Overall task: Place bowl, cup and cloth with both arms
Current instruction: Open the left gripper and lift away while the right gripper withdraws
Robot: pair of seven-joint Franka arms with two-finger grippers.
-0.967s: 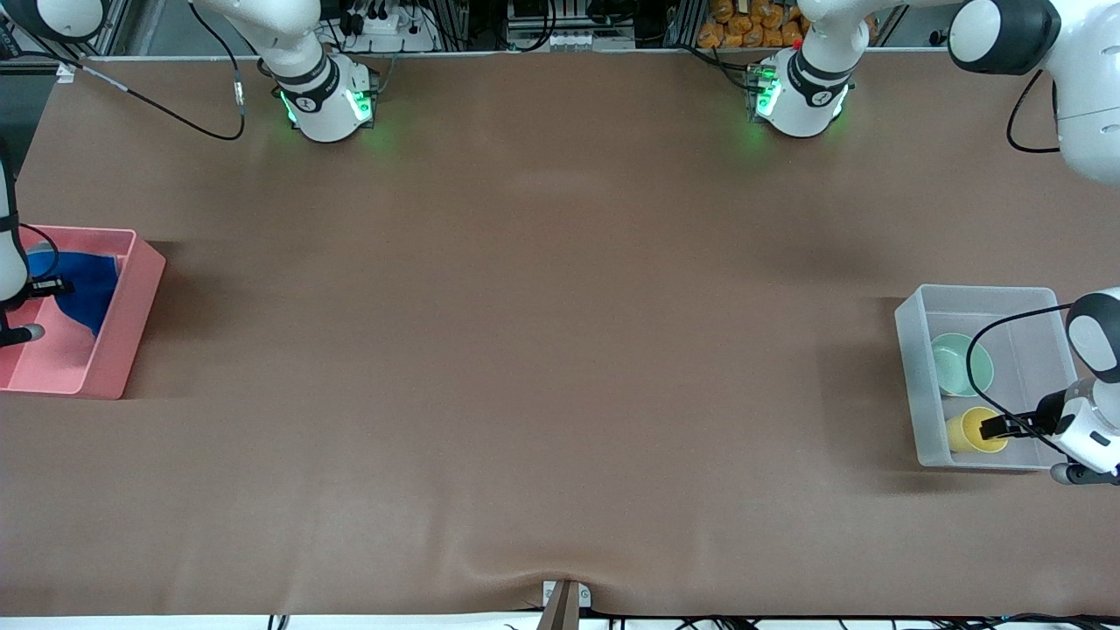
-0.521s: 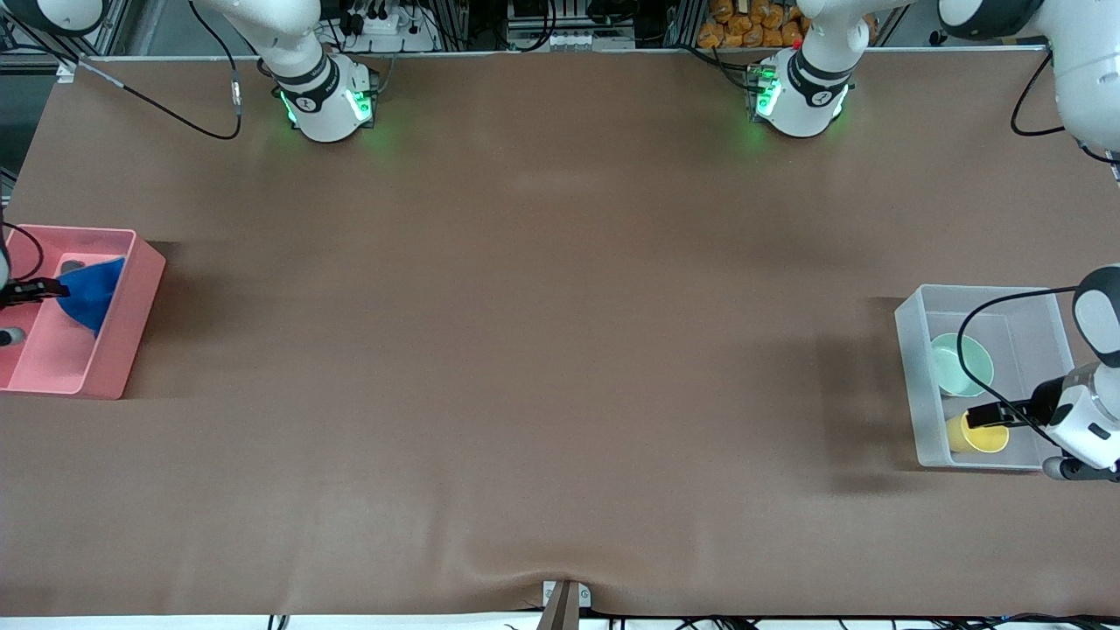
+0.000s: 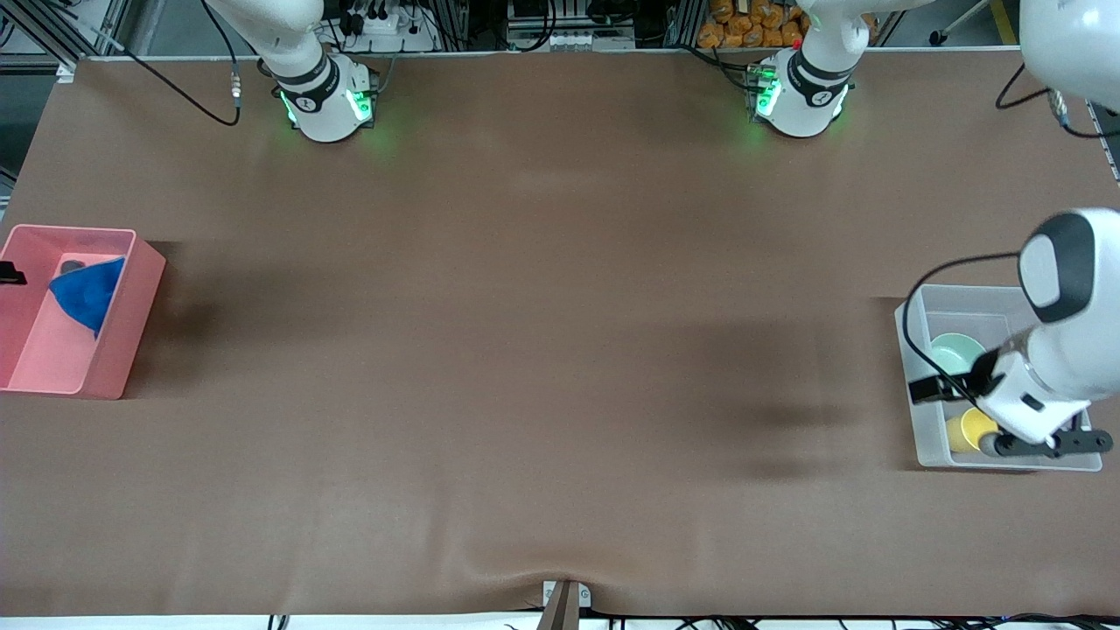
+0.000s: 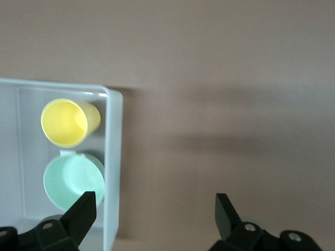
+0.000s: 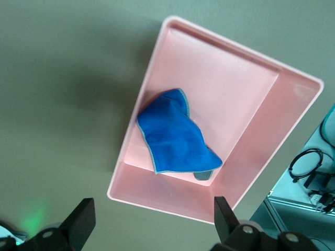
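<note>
The yellow cup [image 3: 969, 427] and the mint-green bowl [image 3: 952, 354] stand side by side in the clear bin [image 3: 917, 437] at the left arm's end of the table. They also show in the left wrist view, the cup [image 4: 65, 122] beside the bowl [image 4: 72, 180]. My left gripper [image 4: 153, 209] is open and empty, raised over the bin's wall [image 4: 114, 157]; it shows in the front view [image 3: 923, 389]. The blue cloth [image 3: 86, 293] lies crumpled in the pink bin [image 3: 131, 306]. My right gripper [image 5: 153, 214] is open and empty, high over the cloth [image 5: 175, 136] and the pink bin [image 5: 220, 78].
A small grey thing [image 5: 202, 177] peeks from under the cloth in the pink bin. The brown table mat [image 3: 542, 332] stretches between the two bins. The arm bases [image 3: 328, 101] stand along the table's edge farthest from the front camera.
The right gripper let go of the cloth, which settled in the pink bin, and rose away. The left gripper left the cup and rose, moving over the clear bin's wall.
</note>
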